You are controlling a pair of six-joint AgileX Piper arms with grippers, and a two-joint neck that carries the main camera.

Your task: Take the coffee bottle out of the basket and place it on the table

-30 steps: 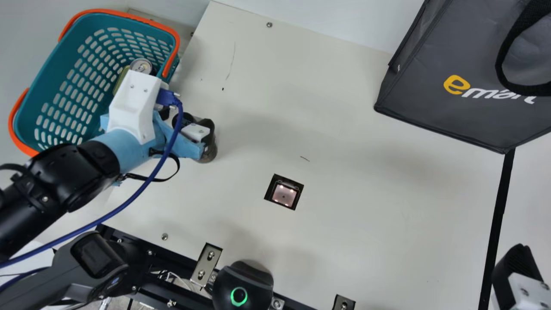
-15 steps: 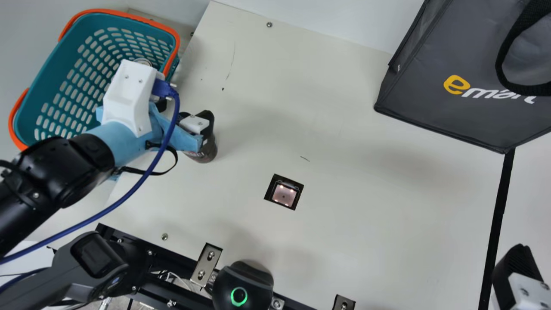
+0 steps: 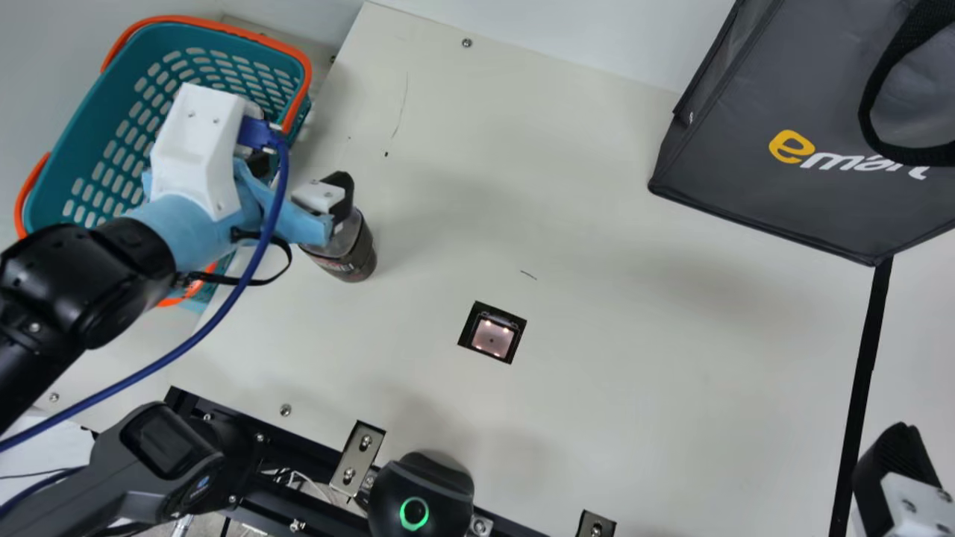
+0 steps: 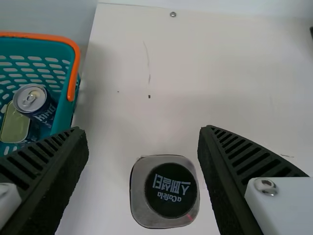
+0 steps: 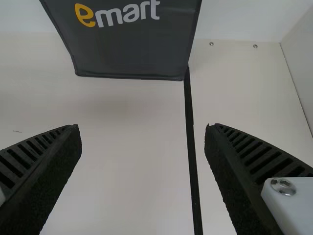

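Comparing with the frame half a second earlier, main view: the left gripper [image 3: 300,175] has drawn off the coffee bottle [image 3: 352,257], shifting toward the view's upper left, over the teal basket [image 3: 82,142] side. More of the bottle's clear shoulder and dark label shows as a result. The bottle's base keeps its spot; bottle stands upright on the cream table [image 3: 597,224], outside the basket and near it. The basket likewise holds position, though the arm now uncovers part of its orange handle [image 3: 186,292] at the lower end. Left wrist view: left jaws released, spread wide, with the bottle's black cap [image 4: 171,190] seen between them and a visible gap on each side. Within the basket in that view: a dark blue can [image 4: 30,98], upright, and just beside it a tin with a pale gold lid [image 4: 15,126]. Right gripper [image 3: 888,477]: unchanged at the main view's lower right corner; its jaws stand apart in the right wrist view, grasping nothing. Grey bag [image 3: 821,97]: same place, far right part of the table.
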